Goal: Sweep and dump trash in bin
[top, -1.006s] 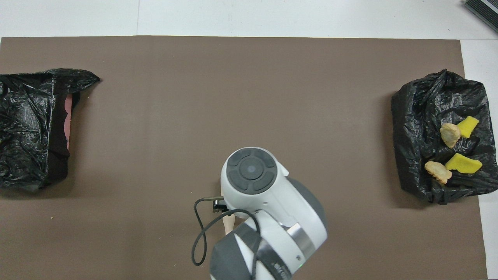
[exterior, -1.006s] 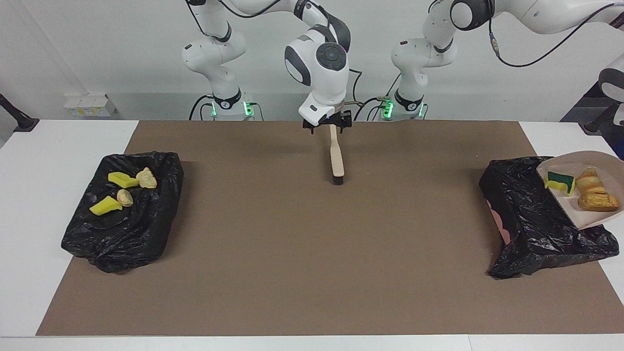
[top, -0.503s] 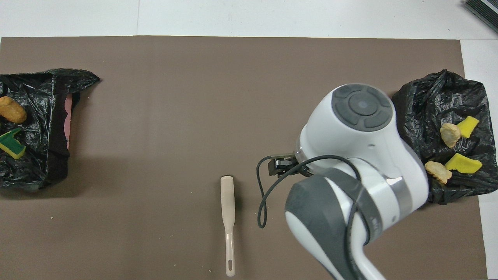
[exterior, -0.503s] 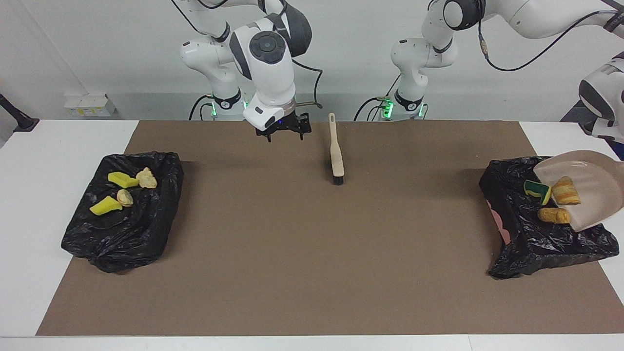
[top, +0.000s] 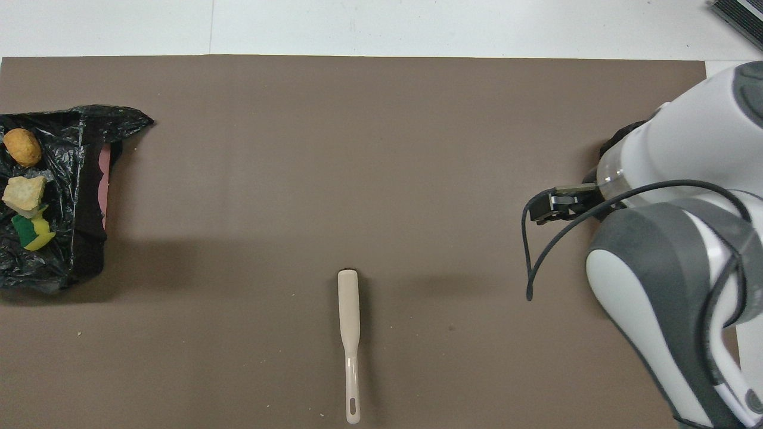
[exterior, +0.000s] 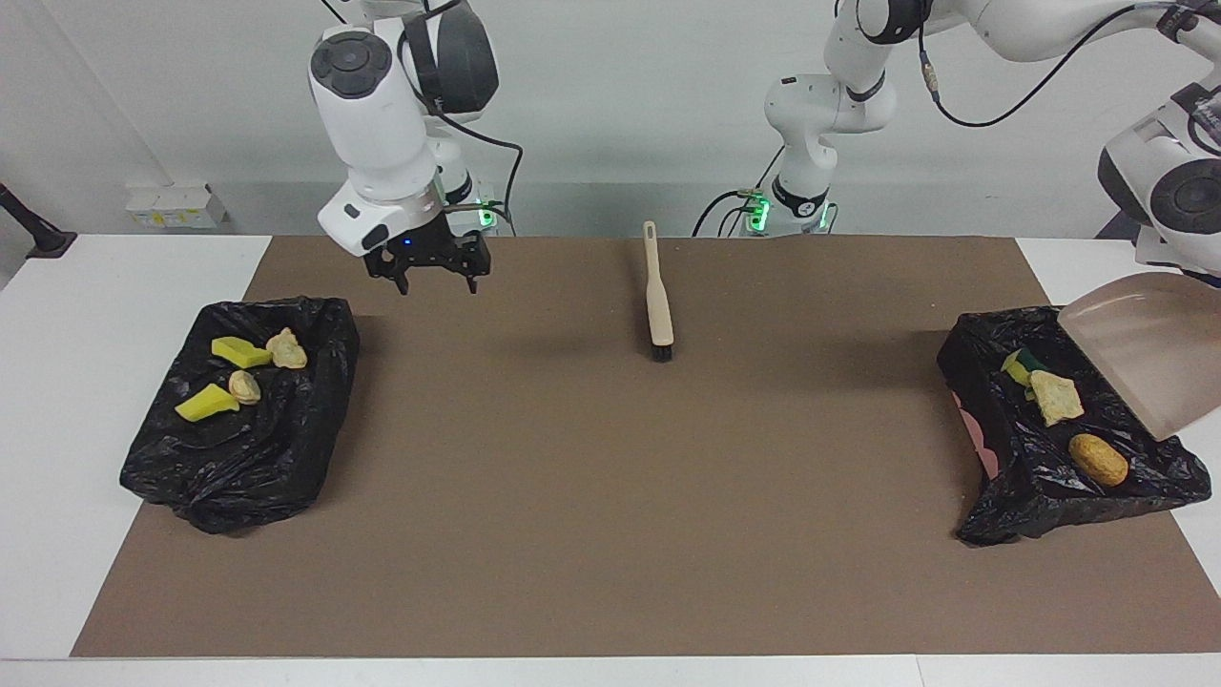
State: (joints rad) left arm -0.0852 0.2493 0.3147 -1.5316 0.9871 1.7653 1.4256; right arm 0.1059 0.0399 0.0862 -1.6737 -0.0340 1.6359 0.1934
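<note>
My left gripper point(exterior: 1208, 278), at the picture's edge, holds the pale dustpan point(exterior: 1140, 353) tilted steeply over the black-lined bin point(exterior: 1011, 487) at the left arm's end. The pan is empty. In that bin lie a green-and-yellow sponge point(exterior: 1019, 364), a pale lump point(exterior: 1054, 396) and a golden-brown lump point(exterior: 1098, 459); they also show in the overhead view point(top: 27, 190). My right gripper point(exterior: 431, 272) is open and empty, over the mat beside the second bin point(exterior: 277, 448). That bin holds two yellow wedges point(exterior: 238, 352) and two pale lumps point(exterior: 286, 348).
The pale brush point(exterior: 657, 301) lies on the brown mat point(exterior: 610, 496) midway between the bins, handle toward the robots; it also shows in the overhead view point(top: 349, 333). My right arm hides the second bin in the overhead view.
My right gripper let go of the brush and swung toward the right arm's end. The dustpan tipped further and its three scraps slid into the bin.
</note>
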